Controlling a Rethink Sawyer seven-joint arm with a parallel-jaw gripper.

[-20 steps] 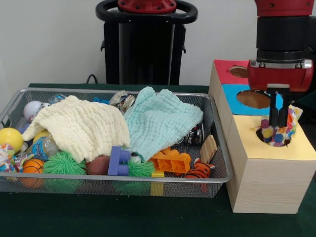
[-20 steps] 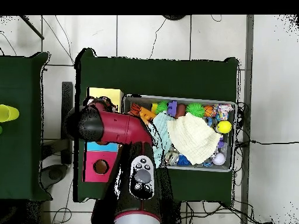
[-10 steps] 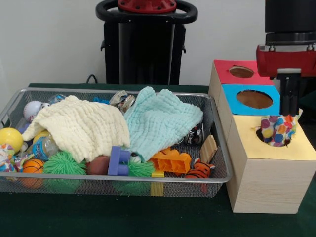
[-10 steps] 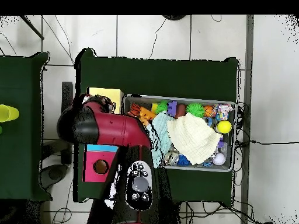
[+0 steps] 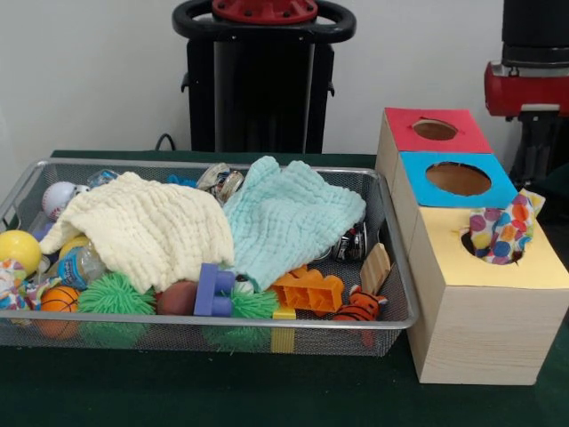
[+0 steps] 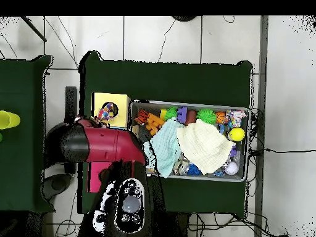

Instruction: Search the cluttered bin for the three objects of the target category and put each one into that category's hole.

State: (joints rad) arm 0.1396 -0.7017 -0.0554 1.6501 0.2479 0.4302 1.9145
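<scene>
Far left: wire bin (image 5: 213, 322) on the green table, heaped with clutter. Yellow ball (image 5: 18, 251) at the left end, orange ball (image 5: 59, 299) just near of it, green spiky ball (image 5: 114, 294) beside that.

Left of centre: cream cloth (image 5: 147, 231) draped over the toys, covering much of the left half. Not yet touched, by the look of it.

Centre: mint cloth (image 5: 289, 218) lying against the cream one's right edge, running up to the far rim. Purple block (image 5: 213, 291), orange block (image 5: 307, 289) and tiger toy (image 5: 360, 305) along the near side, below both cloths.

Right of the bin: wooden box (image 5: 471, 334) with three coloured tops, red hole (image 5: 435, 130) farthest, blue hole (image 5: 458, 178) in the middle, yellow hole (image 5: 466, 238) nearest. Polka-dot cloth (image 5: 502, 233) stuffed into the yellow hole, upper part poking out above the rim, not fully down.

Far right, high up: gripper (image 5: 534, 173) raised clear of the box, apart from the polka-dot cloth, carrying nothing visible. Spread or closed: cannot tell from either view.

Judgement: target category probably cloths, yellow hole theirs. One of three delivered, though only partly sunk. Two left, cream and mint, both in the bin. Roughly a third done.
</scene>
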